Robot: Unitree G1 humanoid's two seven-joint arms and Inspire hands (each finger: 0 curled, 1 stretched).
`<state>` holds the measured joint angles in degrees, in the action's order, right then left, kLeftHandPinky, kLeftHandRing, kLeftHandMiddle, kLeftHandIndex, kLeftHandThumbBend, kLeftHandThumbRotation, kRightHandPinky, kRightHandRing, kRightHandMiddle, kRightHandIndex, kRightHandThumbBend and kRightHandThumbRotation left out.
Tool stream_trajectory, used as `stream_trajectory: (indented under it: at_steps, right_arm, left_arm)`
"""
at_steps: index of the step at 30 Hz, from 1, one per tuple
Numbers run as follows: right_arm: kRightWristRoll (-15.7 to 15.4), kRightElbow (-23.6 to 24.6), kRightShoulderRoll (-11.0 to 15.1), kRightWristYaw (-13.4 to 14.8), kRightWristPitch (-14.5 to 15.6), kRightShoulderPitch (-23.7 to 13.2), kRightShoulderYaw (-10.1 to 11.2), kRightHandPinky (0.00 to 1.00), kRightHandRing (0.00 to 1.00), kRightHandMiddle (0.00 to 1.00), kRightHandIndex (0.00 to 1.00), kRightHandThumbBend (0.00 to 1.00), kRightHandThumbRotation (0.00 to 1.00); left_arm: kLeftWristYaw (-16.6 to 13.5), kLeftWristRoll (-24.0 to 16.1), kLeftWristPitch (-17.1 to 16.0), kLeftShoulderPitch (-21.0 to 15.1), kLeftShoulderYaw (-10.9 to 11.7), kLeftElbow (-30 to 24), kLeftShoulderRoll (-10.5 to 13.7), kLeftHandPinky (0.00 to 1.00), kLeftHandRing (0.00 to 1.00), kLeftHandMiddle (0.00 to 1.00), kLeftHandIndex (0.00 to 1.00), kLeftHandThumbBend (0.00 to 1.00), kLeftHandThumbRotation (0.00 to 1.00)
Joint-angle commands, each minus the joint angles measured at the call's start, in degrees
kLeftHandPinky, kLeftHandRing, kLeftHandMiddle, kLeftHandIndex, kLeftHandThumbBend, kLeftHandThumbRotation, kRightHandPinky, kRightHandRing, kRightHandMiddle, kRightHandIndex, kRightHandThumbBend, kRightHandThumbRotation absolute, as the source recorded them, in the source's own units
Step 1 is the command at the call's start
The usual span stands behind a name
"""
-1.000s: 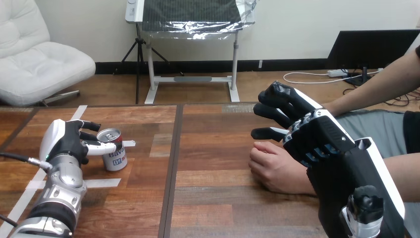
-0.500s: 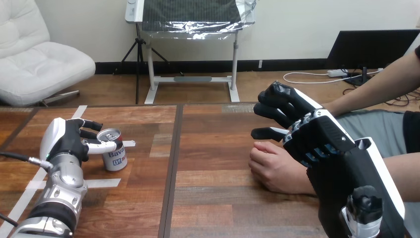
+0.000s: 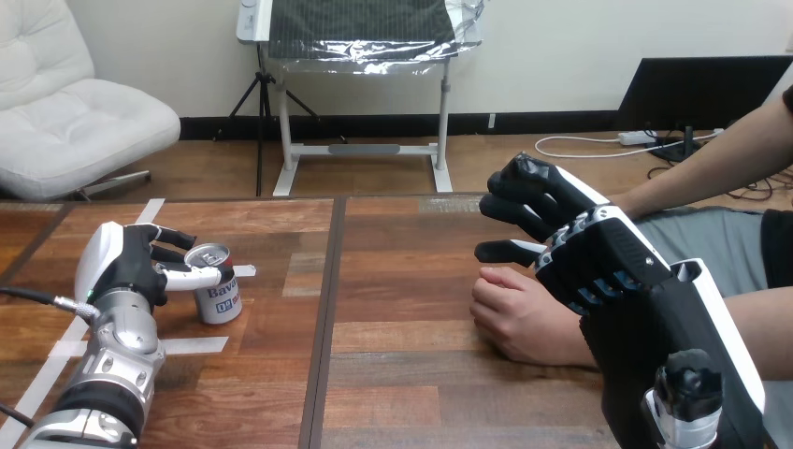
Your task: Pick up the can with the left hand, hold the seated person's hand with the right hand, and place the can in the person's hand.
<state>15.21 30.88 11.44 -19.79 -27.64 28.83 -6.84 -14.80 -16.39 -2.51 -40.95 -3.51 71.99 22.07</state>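
A small silver can (image 3: 216, 287) stands upright on the wooden table (image 3: 393, 374) at the left. My left hand (image 3: 126, 265) is against its left side. The thumb lies across the can's front just under the rim and the fingers curl behind it. The person's hand (image 3: 524, 313) rests as a loose fist on the table at the right, with the forearm running off the right edge. My right hand (image 3: 570, 245) hovers well above that fist. Its fingers are spread and point left, and they are not closed round the person's hand.
Strips of pale tape (image 3: 192, 345) mark the table around the can. A dark seam (image 3: 327, 309) runs front to back between the two table halves. The person's other arm (image 3: 720, 154) reaches in from the upper right, above the table's far edge.
The can and my left thumb have shifted very slightly to the right. My right hand and the person's hand have stayed where they were.
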Motion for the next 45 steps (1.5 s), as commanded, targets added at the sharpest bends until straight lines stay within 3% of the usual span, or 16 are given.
stream_trajectory:
  at_steps: [1,15,33,45]
  right_arm:
    - [0.0,2.7,-0.6,0.6,-0.1,-2.3,0.0,0.73,0.85,0.86,0.86,1.0,0.91]
    - [-0.7,2.7,-0.9,1.0,-0.4,-2.3,0.0,0.73,0.85,0.87,0.86,1.0,0.91]
    - [-0.7,2.6,-1.0,1.1,-0.7,-2.2,-0.2,0.73,0.86,0.87,0.86,1.0,0.92]
    - [-0.7,2.7,-0.9,1.2,-0.5,-2.0,-0.1,0.73,0.86,0.86,0.86,1.0,0.92]
  left_arm:
    - [-1.0,-1.1,-0.6,-4.3,-1.1,-0.8,0.2,0.39,0.5,0.56,0.61,0.77,0.0]
    - [0.1,-2.7,2.2,-5.2,-2.8,-0.8,0.3,0.4,0.53,0.6,0.65,0.8,0.02]
    - [1.3,-3.9,3.6,-5.7,-4.2,-0.7,0.6,0.46,0.61,0.67,0.72,0.84,0.14]
    - [3.3,-4.0,4.7,-6.1,-5.3,-0.9,0.8,0.54,0.73,0.78,0.79,0.86,0.25]
